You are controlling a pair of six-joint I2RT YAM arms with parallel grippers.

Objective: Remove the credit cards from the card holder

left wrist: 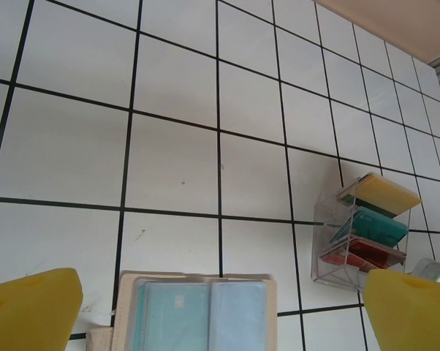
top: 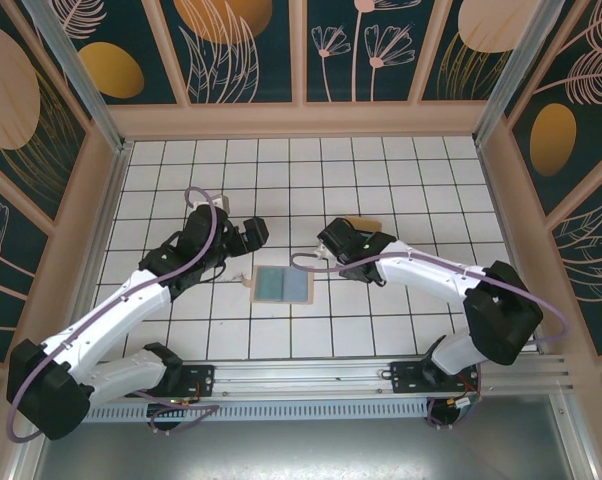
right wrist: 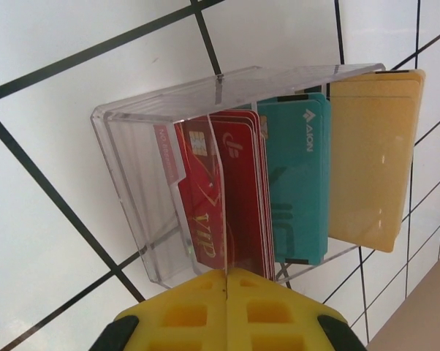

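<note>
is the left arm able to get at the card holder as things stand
Probably yes: the left gripper hangs open close to the card holder, with nothing lying between them.

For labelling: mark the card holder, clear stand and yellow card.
card holder (left wrist: 272, 307), left wrist view, tan right border.
clear stand (right wrist: 136, 183), right wrist view, left wall.
yellow card (right wrist: 373, 168), right wrist view, face.

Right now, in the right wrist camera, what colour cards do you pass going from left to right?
red cards → teal card → yellow card, all standing in the clear stand.
</note>
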